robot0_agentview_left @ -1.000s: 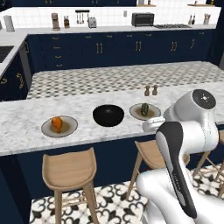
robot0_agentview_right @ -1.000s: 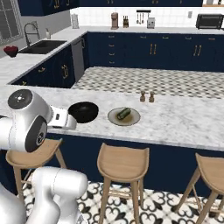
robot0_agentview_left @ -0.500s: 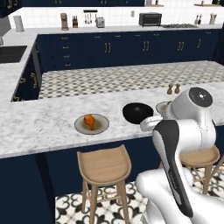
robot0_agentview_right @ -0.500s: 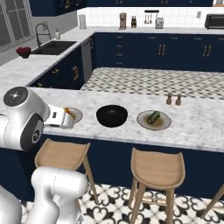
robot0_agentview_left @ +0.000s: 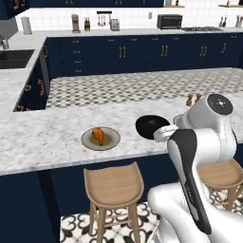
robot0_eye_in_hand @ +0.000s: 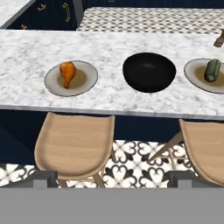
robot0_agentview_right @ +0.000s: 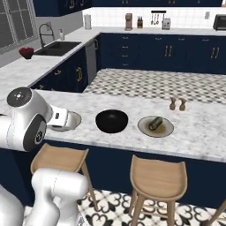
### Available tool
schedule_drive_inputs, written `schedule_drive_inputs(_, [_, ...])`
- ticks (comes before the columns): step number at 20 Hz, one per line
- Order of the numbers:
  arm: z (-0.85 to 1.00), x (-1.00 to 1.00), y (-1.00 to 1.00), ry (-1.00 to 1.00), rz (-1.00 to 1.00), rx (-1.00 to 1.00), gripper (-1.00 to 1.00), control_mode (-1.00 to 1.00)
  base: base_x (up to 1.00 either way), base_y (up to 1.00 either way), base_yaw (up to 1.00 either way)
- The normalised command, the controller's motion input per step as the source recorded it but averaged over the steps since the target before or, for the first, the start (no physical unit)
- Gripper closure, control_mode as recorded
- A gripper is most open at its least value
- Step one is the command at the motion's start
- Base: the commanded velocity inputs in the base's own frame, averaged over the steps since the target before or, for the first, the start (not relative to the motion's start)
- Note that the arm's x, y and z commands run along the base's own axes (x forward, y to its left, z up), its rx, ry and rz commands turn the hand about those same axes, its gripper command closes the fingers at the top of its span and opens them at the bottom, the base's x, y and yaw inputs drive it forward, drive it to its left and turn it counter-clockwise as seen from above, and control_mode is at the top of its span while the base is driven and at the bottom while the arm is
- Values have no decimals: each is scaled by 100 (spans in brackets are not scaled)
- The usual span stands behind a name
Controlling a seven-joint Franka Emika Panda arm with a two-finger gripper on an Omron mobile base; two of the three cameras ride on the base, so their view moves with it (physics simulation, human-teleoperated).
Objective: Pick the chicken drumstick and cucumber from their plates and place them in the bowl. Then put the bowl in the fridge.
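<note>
In the hand view the orange-brown chicken drumstick (robot0_eye_in_hand: 67, 73) lies on the left plate (robot0_eye_in_hand: 83, 83). The glossy black bowl (robot0_eye_in_hand: 149, 72) sits in the middle, and the dark green cucumber (robot0_eye_in_hand: 213, 70) rests on the right plate (robot0_eye_in_hand: 197, 78). My gripper (robot0_eye_in_hand: 111, 179) is open and empty, its fingertips (robot0_eye_in_hand: 41, 177) spread wide, held back from the counter edge above the stools. The left base view shows the drumstick (robot0_agentview_left: 98, 135) on its plate (robot0_agentview_left: 110, 141) and the bowl (robot0_agentview_left: 150, 126), partly behind my arm. The right base view shows the bowl (robot0_agentview_right: 112, 120) and cucumber (robot0_agentview_right: 155, 123).
Two wooden stools (robot0_eye_in_hand: 75, 144) (robot0_eye_in_hand: 205, 148) stand under the marble counter edge (robot0_eye_in_hand: 109, 109). Two small shakers (robot0_agentview_right: 172, 104) stand behind the cucumber plate (robot0_agentview_right: 165, 131). Navy cabinets, a sink (robot0_agentview_right: 57, 47) and a toaster oven (robot0_agentview_left: 169, 21) line the far walls.
The base has driven left along the counter, so the whole scene has shifted right in both base views. The food, plates and bowl have not moved. The gripper stays open.
</note>
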Motion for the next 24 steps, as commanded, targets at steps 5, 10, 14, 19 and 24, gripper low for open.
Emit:
schedule_drive_inputs(5, [0, 0, 0, 0, 0, 0, -100, 100, 94, -99, 33])
schedule_drive_inputs(10, [0, 0, 0, 0, 0, 0, -100, 100, 98, -23, 11])
schedule_drive_inputs(14, [0, 44, 0, 0, 0, 0, -100, -100, 47, 0, 1])
schedule_drive_inputs(19, [0, 99, 8, 2, 0, 0, -100, -100, 0, 0, 0])
schedule_drive_inputs(24, [-8, 60, 83, 2, 0, -2, -100, -100, 0, 0, 0])
